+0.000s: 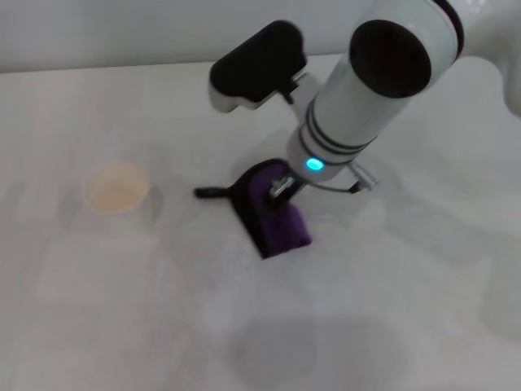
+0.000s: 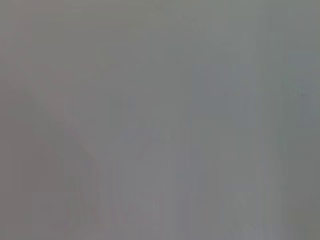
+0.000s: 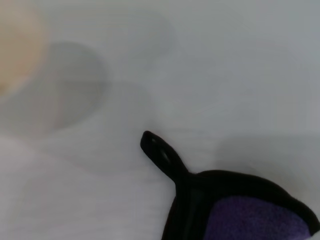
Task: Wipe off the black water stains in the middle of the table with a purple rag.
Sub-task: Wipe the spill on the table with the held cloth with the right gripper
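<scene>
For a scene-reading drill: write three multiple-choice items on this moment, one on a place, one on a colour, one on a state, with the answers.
1. Where does the paper cup stand relative to the purple rag in the head view?
A. to its left
B. on top of it
C. to its right

2. What colour is the rag's loop?
A. white
B. black
C. yellow

3. What is the right gripper doing?
A. hanging high above the table
B. down on the rag
C. holding the cup

Answers: 1 A, the cup stands apart on the left; 2 B, the right wrist view shows it black; 3 B, it meets the rag's upper part.
</scene>
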Robot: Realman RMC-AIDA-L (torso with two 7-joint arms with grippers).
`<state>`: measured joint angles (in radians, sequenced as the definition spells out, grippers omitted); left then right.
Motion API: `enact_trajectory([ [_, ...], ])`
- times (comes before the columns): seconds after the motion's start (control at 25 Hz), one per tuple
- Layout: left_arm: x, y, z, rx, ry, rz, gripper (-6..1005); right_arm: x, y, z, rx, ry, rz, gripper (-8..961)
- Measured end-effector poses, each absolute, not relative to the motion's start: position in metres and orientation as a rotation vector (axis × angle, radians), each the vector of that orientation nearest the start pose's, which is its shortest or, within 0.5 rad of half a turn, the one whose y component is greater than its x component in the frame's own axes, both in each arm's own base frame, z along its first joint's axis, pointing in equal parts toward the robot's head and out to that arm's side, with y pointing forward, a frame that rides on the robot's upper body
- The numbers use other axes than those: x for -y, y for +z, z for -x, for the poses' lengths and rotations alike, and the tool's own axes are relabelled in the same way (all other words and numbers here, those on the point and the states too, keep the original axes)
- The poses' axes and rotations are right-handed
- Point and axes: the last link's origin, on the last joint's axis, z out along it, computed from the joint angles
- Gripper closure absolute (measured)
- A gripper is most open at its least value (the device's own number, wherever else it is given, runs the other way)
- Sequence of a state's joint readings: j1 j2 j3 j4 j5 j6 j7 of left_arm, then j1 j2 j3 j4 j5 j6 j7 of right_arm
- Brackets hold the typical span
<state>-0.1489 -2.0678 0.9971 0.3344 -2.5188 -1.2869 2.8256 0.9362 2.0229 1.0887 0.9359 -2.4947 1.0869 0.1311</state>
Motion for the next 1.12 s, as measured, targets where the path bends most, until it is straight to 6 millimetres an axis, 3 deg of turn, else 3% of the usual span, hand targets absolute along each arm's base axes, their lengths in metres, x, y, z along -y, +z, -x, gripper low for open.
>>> enact_trajectory([
  [0.32,-0.264,0.054,0.383,0.382,-0.59,1.583,112,-0.383,-0.095,-0.16,-1.031,-0.644,2.242,860],
  [0.8,-0.274,0.052,0.379,0.383,-0.588,1.596,112,-0.348,-0.124,-0.129,-1.081,-0.536,2.616,863],
  [0.96,-0.274,0.051,0.379,0.383,-0.589,1.598,112,-0.343,-0.127,-0.128,-1.112,-0.524,2.666,862],
  [1.12,-0.274,0.051,0.379,0.384,-0.588,1.598,113,-0.349,-0.121,-0.141,-1.148,-0.526,2.613,861],
])
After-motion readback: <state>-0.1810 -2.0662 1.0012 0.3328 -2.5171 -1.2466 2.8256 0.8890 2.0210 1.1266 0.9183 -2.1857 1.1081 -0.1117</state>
